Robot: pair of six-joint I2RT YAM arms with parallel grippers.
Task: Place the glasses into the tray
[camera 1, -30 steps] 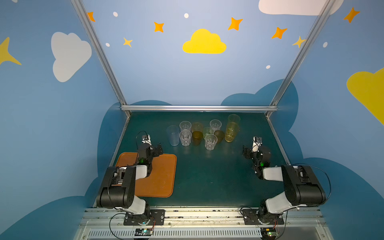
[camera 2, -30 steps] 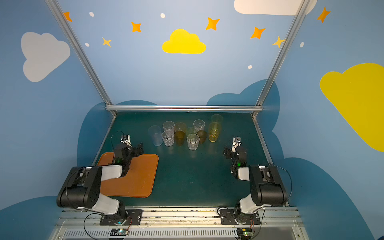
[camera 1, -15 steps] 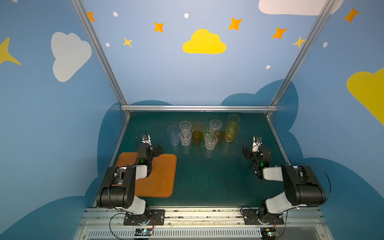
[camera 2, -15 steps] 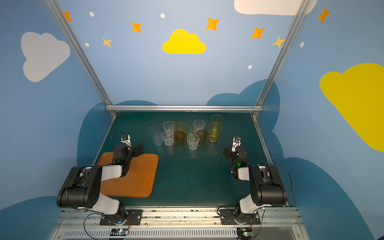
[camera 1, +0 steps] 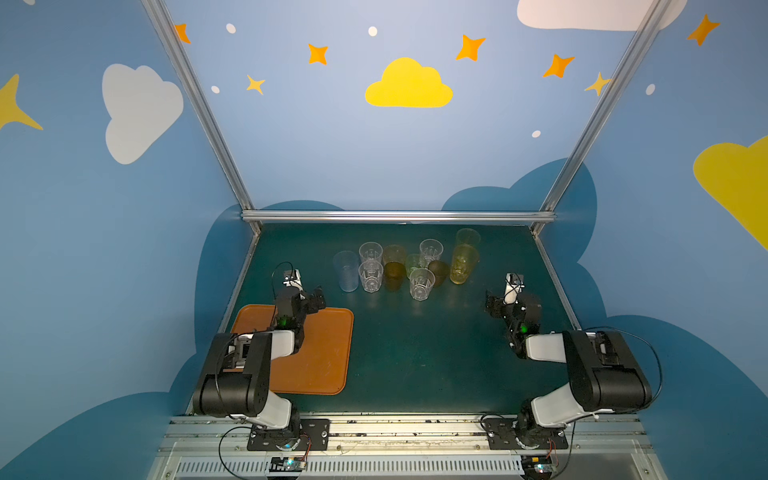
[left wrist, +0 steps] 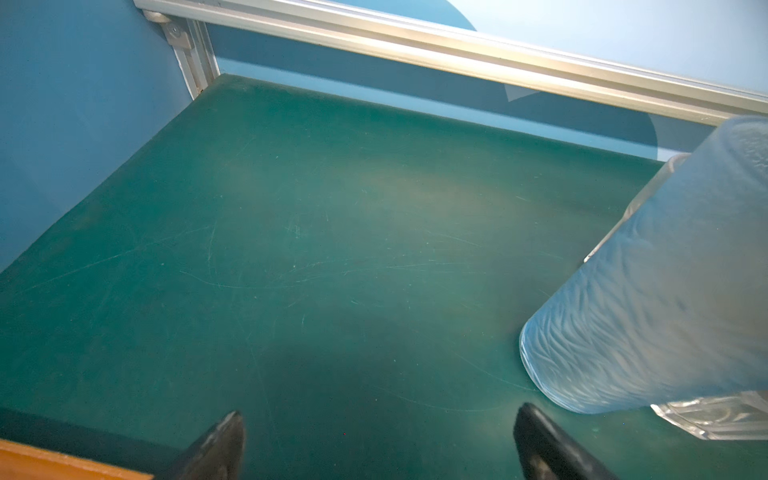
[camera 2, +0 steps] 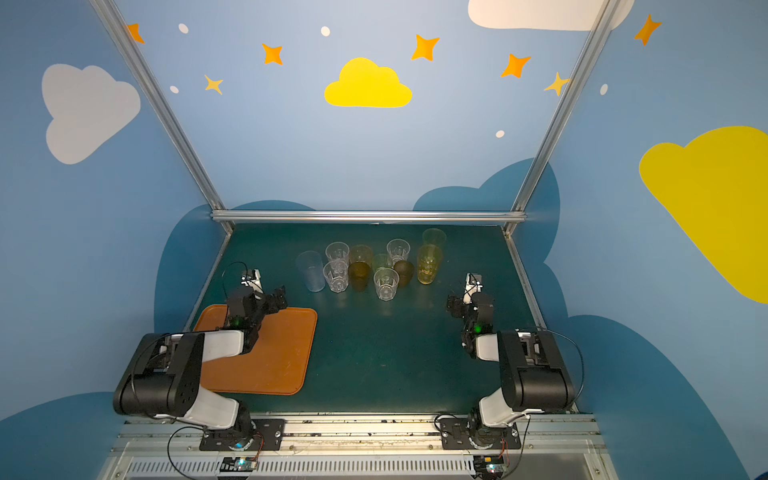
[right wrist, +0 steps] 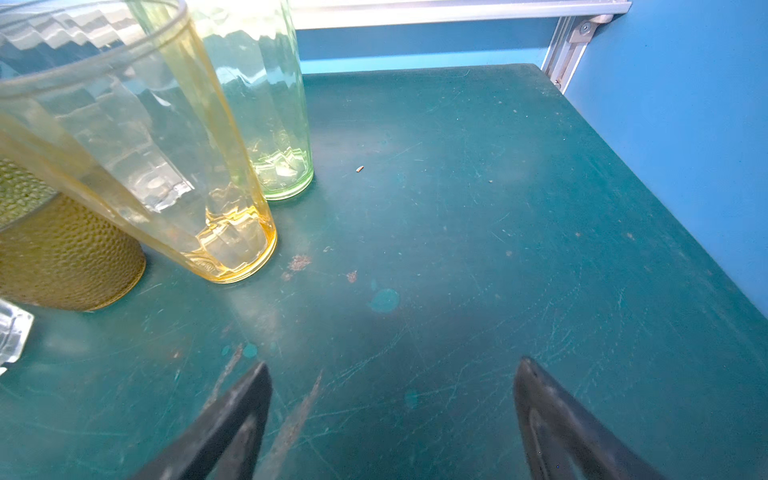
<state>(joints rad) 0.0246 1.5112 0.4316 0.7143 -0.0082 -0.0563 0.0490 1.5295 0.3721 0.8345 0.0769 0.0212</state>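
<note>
— How many glasses (camera 1: 422, 284) do you count?

— Eleven, all upright, bunched together toward the far side of the bench (camera 1: 415, 361). There are four clear faceted glasses (camera 1: 370, 276), two dark brown glasses (camera 1: 395, 277), one tall yellow glass, one tall pale green glass, one amber glass (camera 1: 394, 253), one small green glass (camera 1: 413, 262) and one tall frosted bluish glass (camera 1: 346, 272) at the left end of the bunch.

— And the tray?

— One tray (camera 1: 328, 361), orange-brown with a low rim, lying flat on the near left part of the bench. Every glass stands on the bench itself, apart from the tray.

— The hands?

— Two. The left hand (left wrist: 379, 415) sits just past the tray's far edge. Its fingers are spread wide, with only bench between them. In the left wrist view the frosted bluish glass stands close to one fingertip. The right hand (right wrist: 393, 365) is on the right side of the bench, its fingers also wide apart and gripping nothing. The tall yellow glass and a dark brown one stand ahead of it, off to one side.

— What is the surface like?

— It is a dark green mat, finely scratched all over. Near the right hand it has a few rust-coloured scuffs (right wrist: 300, 262) and pale teal spots (right wrist: 384, 300).

— And the room?

— The blue walls (camera 1: 374, 166) are painted with clouds (camera 1: 408, 85) in white, yellow and darker blue, with orange and yellow stars (camera 1: 318, 54) and small white dots. An aluminium frame (camera 1: 395, 216) has two slanting posts and a rail along the far edge of the bench.
</note>
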